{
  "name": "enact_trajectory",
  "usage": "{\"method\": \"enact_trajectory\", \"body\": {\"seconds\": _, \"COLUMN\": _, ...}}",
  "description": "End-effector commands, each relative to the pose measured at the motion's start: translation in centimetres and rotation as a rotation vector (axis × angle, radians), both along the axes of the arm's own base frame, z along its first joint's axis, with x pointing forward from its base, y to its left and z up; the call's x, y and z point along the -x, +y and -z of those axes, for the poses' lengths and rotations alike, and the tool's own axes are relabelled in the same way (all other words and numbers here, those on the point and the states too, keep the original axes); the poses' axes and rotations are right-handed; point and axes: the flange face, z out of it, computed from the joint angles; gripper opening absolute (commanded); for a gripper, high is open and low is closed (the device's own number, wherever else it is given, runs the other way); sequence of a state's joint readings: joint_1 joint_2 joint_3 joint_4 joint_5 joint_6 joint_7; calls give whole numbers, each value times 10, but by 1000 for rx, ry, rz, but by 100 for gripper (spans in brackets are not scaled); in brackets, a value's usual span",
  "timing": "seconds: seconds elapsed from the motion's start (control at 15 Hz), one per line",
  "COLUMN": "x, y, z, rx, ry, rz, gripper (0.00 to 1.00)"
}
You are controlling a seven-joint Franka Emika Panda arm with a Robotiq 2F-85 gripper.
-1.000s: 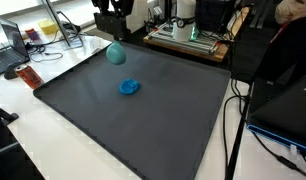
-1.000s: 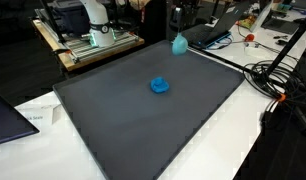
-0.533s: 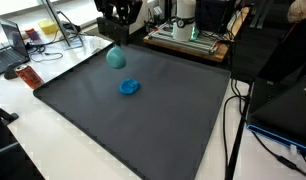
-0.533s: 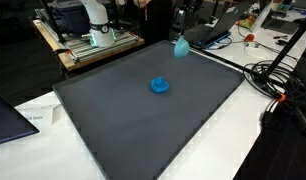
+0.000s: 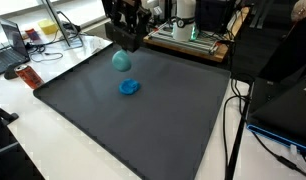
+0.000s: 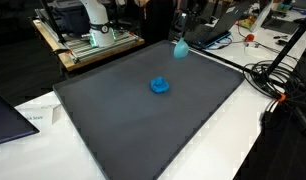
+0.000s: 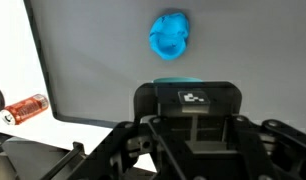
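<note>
My gripper [image 5: 124,45] hangs over the far edge of a dark grey mat [image 5: 143,125] and is shut on a teal rounded object [image 5: 121,60], held well above the mat. It also shows in an exterior view [image 6: 179,46] under the gripper [image 6: 180,28]. A bright blue crumpled object [image 5: 129,87] lies on the mat, a short way in front of the held object, and shows in both exterior views [image 6: 160,85]. In the wrist view the blue object [image 7: 171,33] lies ahead of the gripper body [image 7: 188,105], and only a teal sliver [image 7: 178,79] shows.
A red can [image 5: 29,77] stands on the white table beside the mat's corner, also in the wrist view [image 7: 26,108]. A laptop [image 5: 8,45] and clutter sit beyond it. Lab equipment [image 5: 188,30] stands behind the mat. Cables [image 6: 278,85] trail along one side.
The gripper has carried the teal object down and inward over the mat, closer to the blue object. The blue object has not moved.
</note>
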State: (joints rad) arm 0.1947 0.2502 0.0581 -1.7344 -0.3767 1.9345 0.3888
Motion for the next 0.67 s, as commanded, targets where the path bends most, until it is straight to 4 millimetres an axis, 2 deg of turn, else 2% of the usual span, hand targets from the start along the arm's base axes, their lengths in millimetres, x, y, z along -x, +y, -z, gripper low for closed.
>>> {"method": "enact_trajectory", "body": {"seconds": 0.0, "x": -18, "y": 49, "z": 17, "rx": 134, "ry": 9, "rz": 65, "gripper": 22}}
{"method": "enact_trajectory", "body": {"seconds": 0.27, "x": -36, "y": 86, "z": 53, "rx": 287, "ry": 44, "rz": 122, "gripper": 22}}
{"method": "enact_trajectory", "body": {"seconds": 0.6, "x": -61, "y": 100, "z": 103, "rx": 446, "ry": 59, "rz": 147, "gripper": 22}}
